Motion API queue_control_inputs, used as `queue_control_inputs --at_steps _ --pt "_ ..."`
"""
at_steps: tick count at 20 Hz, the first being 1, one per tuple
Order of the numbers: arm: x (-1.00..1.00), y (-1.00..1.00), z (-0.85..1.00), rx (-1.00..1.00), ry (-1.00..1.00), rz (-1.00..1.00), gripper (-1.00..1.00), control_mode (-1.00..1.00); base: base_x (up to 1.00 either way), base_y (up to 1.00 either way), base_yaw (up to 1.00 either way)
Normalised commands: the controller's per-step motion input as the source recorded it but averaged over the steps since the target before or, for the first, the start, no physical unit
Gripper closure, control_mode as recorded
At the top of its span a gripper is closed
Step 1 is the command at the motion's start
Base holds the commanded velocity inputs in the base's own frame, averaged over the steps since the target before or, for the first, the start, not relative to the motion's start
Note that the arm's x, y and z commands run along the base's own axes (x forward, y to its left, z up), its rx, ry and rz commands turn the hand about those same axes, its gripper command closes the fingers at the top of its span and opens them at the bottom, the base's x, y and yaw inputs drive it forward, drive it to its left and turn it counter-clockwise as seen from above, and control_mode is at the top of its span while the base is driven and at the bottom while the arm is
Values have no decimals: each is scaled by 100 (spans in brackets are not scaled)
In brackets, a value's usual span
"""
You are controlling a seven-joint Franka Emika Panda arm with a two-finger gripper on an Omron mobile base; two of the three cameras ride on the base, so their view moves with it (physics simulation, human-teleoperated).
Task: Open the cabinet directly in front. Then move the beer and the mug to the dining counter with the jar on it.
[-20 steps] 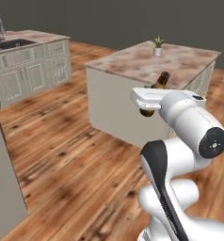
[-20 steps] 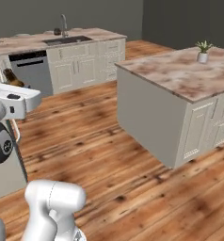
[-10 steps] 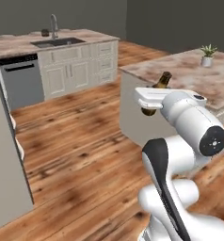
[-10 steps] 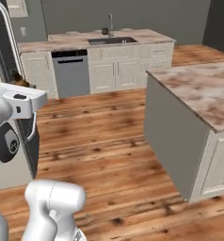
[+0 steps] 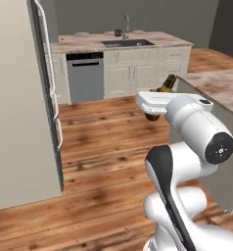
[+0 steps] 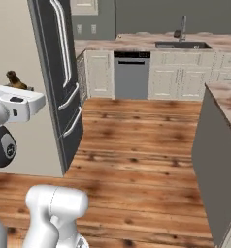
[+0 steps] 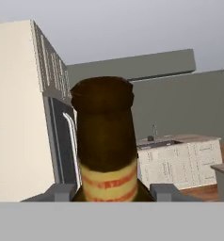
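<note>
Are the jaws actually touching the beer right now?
Touching: in the hand view the beer stands between the gripper's jaws, their tips against its label.

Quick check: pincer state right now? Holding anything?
Pincer: closed on the beer, bottle held tilted between its fingertips.

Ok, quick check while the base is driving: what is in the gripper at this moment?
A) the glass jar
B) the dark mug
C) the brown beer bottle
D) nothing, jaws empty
C: in the hand view the brown neck and yellowish label of the beer rise between the gripper fingertips, and the left base view shows the bottle poking out past the white hand.
</note>
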Motion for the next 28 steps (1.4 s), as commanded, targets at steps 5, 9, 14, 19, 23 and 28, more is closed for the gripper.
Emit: queue_control_inputs --at_steps 5,9,14,19,23,28 --pt "0 0 0 0 0 0 100 100 36 -100 35" --pt "0 0 0 0 0 0 100 100 86 -90 29" --pt "0 0 0 0 0 0 100 100 100 -55 13" --pt "0 0 0 0 0 0 100 100 100 -51 8" --pt "0 0 0 0 0 0 100 100 100 -38 5" --pt "0 0 0 0 0 0 100 100 100 -12 0"
